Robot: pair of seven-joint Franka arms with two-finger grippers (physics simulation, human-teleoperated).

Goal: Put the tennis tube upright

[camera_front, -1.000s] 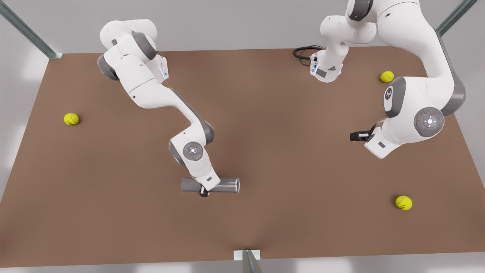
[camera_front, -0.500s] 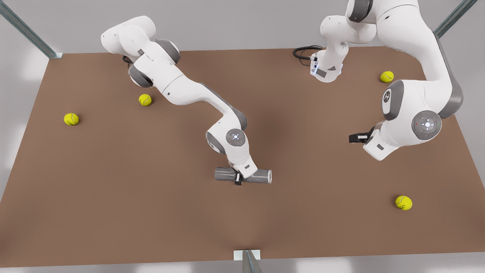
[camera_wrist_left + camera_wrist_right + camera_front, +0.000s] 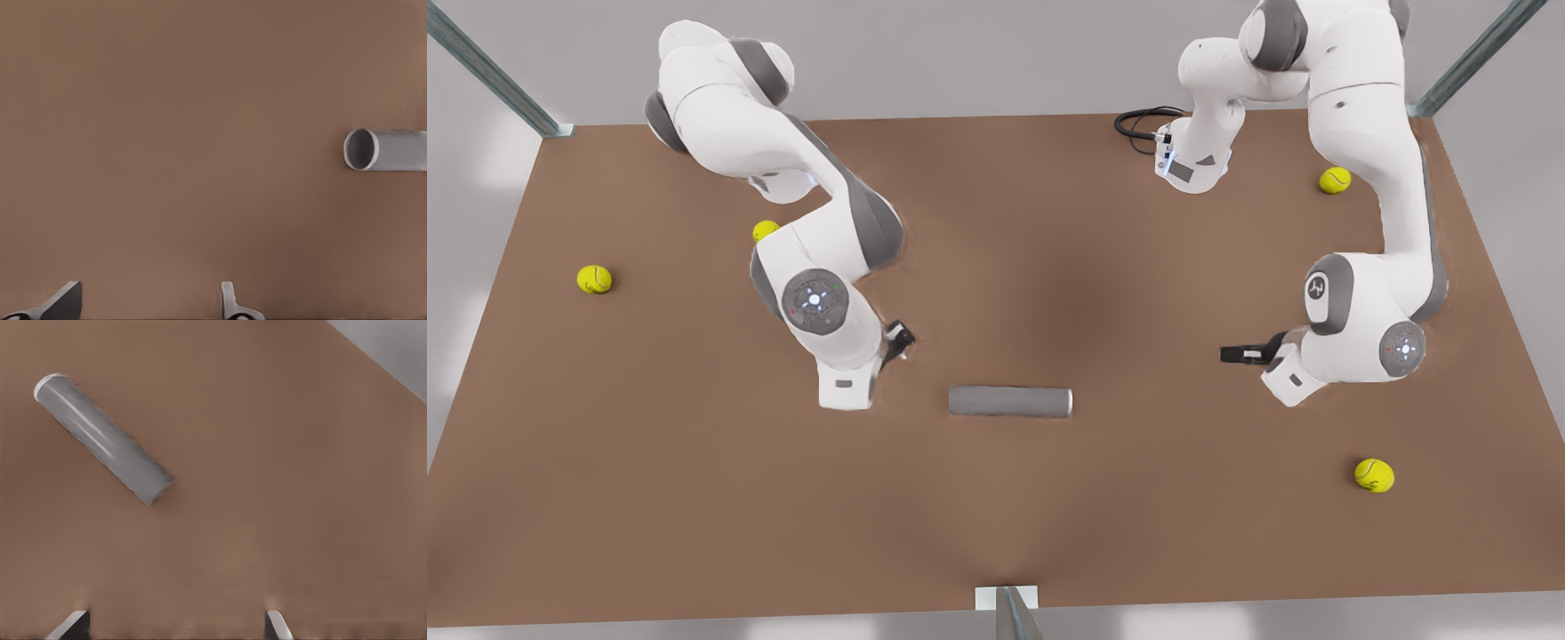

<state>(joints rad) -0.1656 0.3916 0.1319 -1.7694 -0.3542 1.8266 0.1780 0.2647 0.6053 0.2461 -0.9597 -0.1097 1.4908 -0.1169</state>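
Observation:
The tennis tube (image 3: pixel 1009 401) is a dark grey cylinder lying flat on its side in the middle of the brown table (image 3: pixel 694 498), with nothing holding it. In the front view my right gripper (image 3: pixel 896 340) hovers off the tube's left end, apart from it. The right wrist view shows the tube (image 3: pixel 100 437) lying well ahead of that open gripper (image 3: pixel 173 627). My left gripper (image 3: pixel 1238 354) is at the front view's right, pointing toward the tube from a distance. In the left wrist view this gripper (image 3: pixel 147 303) is open, and the tube's hollow rimmed end (image 3: pixel 361 149) faces it.
Several yellow-green tennis balls lie around: one at the front view's far left (image 3: pixel 594 279), one partly behind the right arm (image 3: pixel 763 229), one at the back right (image 3: pixel 1335 180), one at the front right (image 3: pixel 1374 475). A black cable (image 3: pixel 1138 124) sits at the back edge.
My right gripper carried the tube toward the front view's right, let it go and pulled back to the left. The tube now lies free. My left arm shifted slightly toward the tube.

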